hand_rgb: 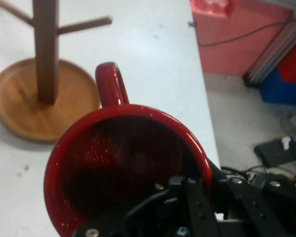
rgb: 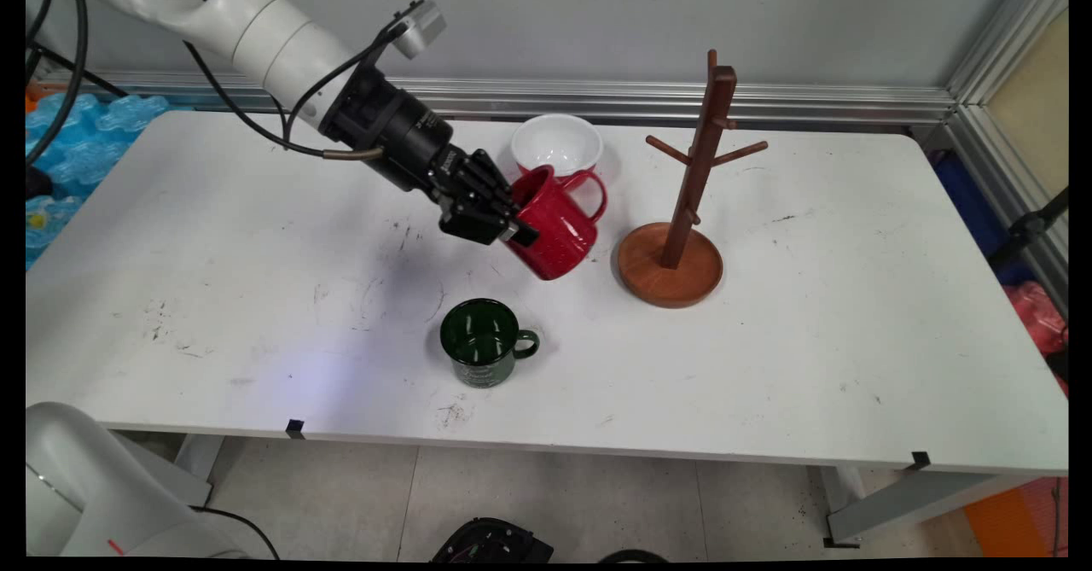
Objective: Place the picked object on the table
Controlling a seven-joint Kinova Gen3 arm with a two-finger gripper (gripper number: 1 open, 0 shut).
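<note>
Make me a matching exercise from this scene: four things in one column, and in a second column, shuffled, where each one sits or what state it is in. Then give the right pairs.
Things:
1. red mug
2. green mug
3. white bowl
4. wooden mug tree

States:
A. upright alone near the table's front edge
B. at the back, behind the arm's load
C. tilted, off the table, its rim clamped by the gripper
D. stands on a round base, pegs bare

Pairs: 1-C, 2-A, 3-B, 4-D

Probably a lab: aluminium framing [rgb: 981, 84] round a white table [rgb: 768, 366].
</note>
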